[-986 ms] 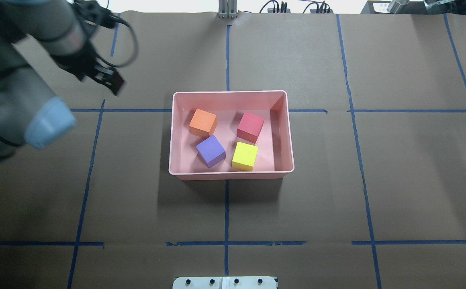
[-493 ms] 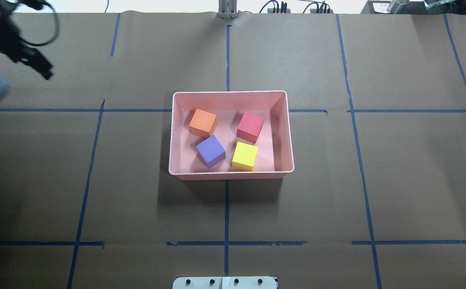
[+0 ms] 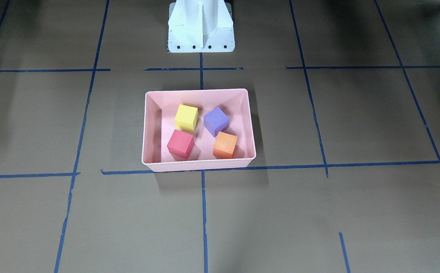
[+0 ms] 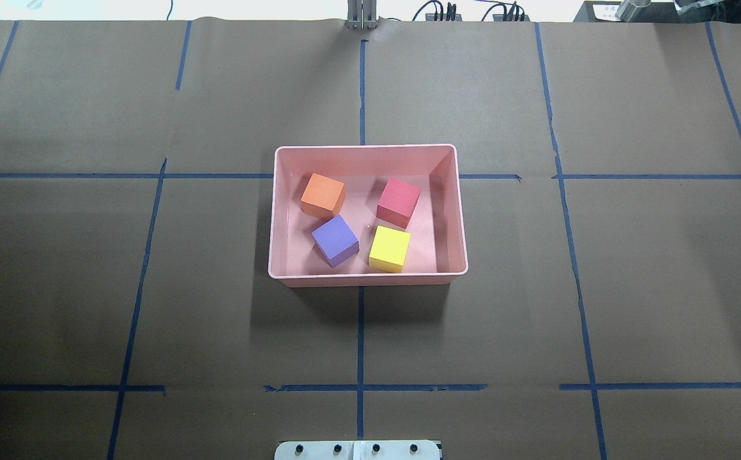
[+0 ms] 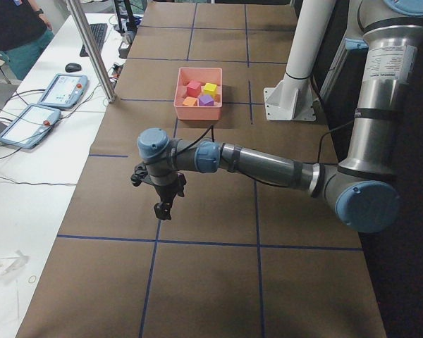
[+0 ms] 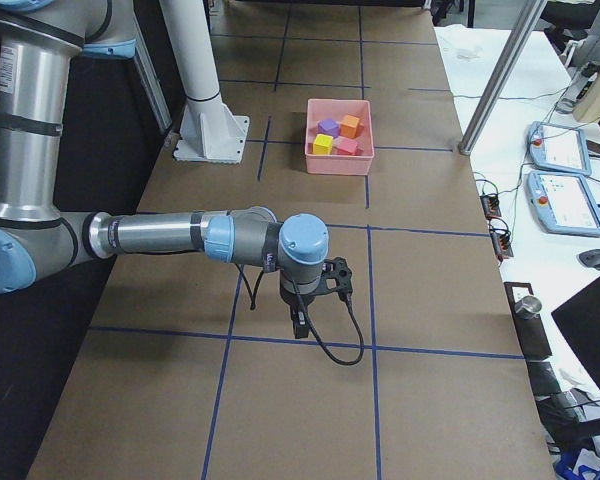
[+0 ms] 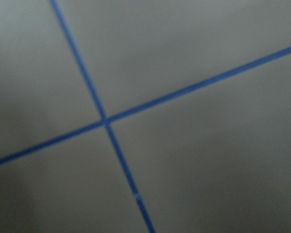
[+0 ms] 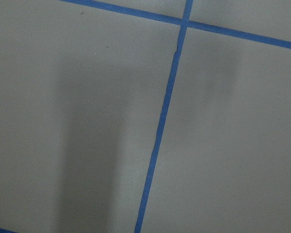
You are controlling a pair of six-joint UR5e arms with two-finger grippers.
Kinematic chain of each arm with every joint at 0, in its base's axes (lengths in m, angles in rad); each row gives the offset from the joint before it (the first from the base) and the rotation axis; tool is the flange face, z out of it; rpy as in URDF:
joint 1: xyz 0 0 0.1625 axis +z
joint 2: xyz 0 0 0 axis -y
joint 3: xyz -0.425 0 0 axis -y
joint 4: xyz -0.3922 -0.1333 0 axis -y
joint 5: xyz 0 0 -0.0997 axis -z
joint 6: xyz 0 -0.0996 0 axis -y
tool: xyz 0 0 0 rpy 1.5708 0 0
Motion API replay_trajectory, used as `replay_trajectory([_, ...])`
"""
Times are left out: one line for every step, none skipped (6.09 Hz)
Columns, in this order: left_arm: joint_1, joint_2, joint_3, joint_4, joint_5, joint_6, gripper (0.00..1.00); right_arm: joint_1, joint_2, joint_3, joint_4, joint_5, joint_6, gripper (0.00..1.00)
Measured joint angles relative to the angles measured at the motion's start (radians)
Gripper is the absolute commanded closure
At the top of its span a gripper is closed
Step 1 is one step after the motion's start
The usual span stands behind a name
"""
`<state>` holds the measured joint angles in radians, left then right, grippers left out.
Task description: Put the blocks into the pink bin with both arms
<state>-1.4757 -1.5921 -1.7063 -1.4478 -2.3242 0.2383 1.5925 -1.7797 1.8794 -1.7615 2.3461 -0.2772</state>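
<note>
The pink bin (image 4: 364,148) sits mid-table, also in the front-facing view (image 3: 197,91). All four blocks lie inside it, apart from each other: orange (image 4: 322,195), red-pink (image 4: 398,201), purple (image 4: 335,239) and yellow-green (image 4: 389,248). My left gripper (image 5: 163,210) shows only in the left side view, pointing down over bare table far from the bin; I cannot tell whether it is open or shut. My right gripper (image 6: 298,325) shows only in the right side view, likewise far from the bin; I cannot tell its state. Both wrist views show only brown paper and blue tape.
The white pedestal base (image 3: 201,26) stands behind the bin. Blue tape lines grid the brown paper table cover (image 4: 600,287). Tablets (image 5: 60,91) and cables lie on a white side table beyond the far edge.
My left arm and gripper have swung out of the overhead view past its left edge. The bin and the four blocks have not moved.
</note>
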Motion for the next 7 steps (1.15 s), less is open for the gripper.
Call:
replay_trajectory([-0.019, 0.062, 0.001, -0.067, -0.022, -0.001, 0.00, 0.000, 0.001, -0.001, 0.000, -0.001, 0.002, 0.00])
replay_trajectory([-0.026, 0.090, 0.008, -0.099, -0.025, -0.003, 0.00, 0.000, 0.002, -0.002, 0.000, -0.002, 0.002, 0.00])
replay_trajectory([-0.039, 0.101, 0.013, -0.108, -0.025, -0.005, 0.00, 0.000, 0.002, -0.002, 0.001, -0.001, 0.003, 0.00])
replay_trajectory([-0.059, 0.105, 0.011, -0.110, -0.024, -0.006, 0.00, 0.000, 0.003, -0.002, 0.000, 0.000, 0.003, 0.00])
replay_trajectory([-0.069, 0.107, 0.013, -0.109, -0.012, -0.006, 0.00, 0.000, 0.003, -0.001, 0.000, 0.002, 0.003, 0.00])
replay_trajectory([-0.071, 0.107, 0.015, -0.110, 0.013, -0.005, 0.00, 0.000, 0.003, -0.001, 0.001, 0.002, 0.002, 0.00])
replay_trajectory([-0.072, 0.107, 0.013, -0.110, 0.030, -0.005, 0.00, 0.000, 0.003, -0.002, 0.001, 0.002, 0.002, 0.00])
